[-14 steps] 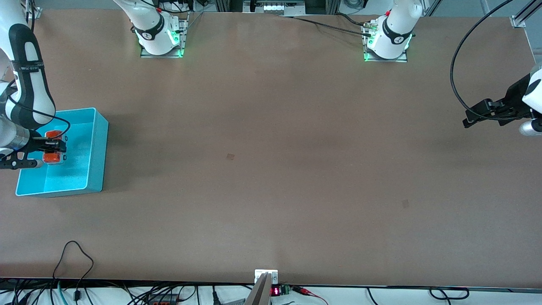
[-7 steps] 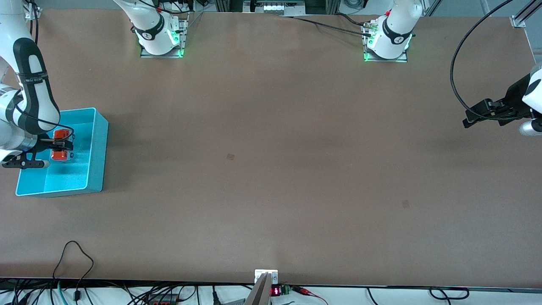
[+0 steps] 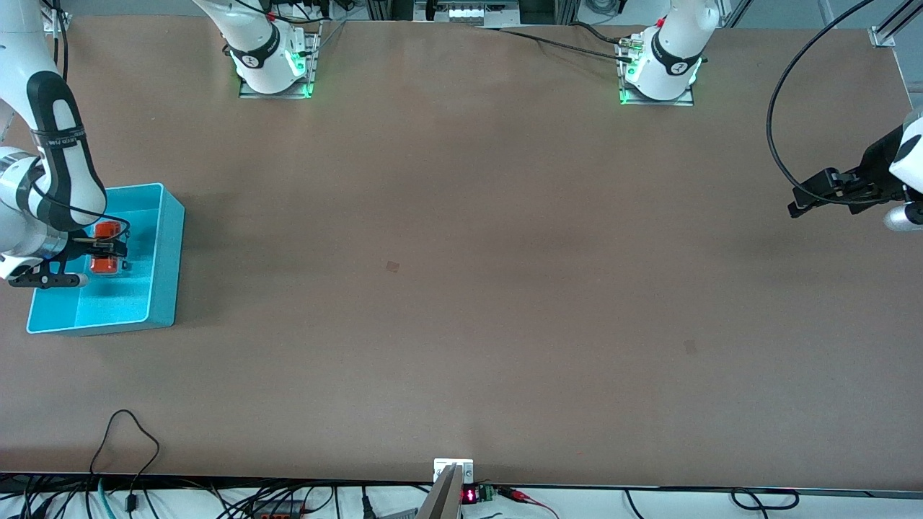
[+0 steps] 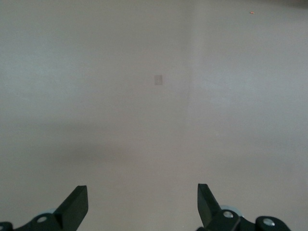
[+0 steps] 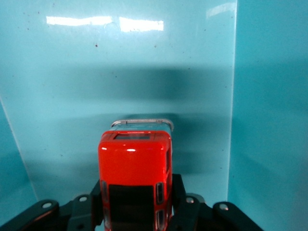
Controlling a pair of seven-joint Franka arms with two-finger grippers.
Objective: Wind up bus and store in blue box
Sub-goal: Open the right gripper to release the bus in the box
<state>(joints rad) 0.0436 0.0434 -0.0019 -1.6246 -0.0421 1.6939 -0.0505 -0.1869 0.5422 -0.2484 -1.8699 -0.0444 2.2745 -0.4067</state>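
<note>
Front view: the right tool point(image 3: 109, 251) clenches the glossy orange bus point(image 3: 105, 249) inside the thin-walled, smooth blue box point(image 3: 164, 259). The left tool point(image 3: 811, 194) waits spread wide over the matte brown tabletop point(image 3: 461, 288).

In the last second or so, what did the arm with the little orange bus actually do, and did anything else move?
The right claw, shut on the bus, carried it a little farther from the front camera and toward the box's inner wall, over the blue box. It has not let go. The box stayed put, and the left claw waited open over the bare table at the left arm's end.
</note>
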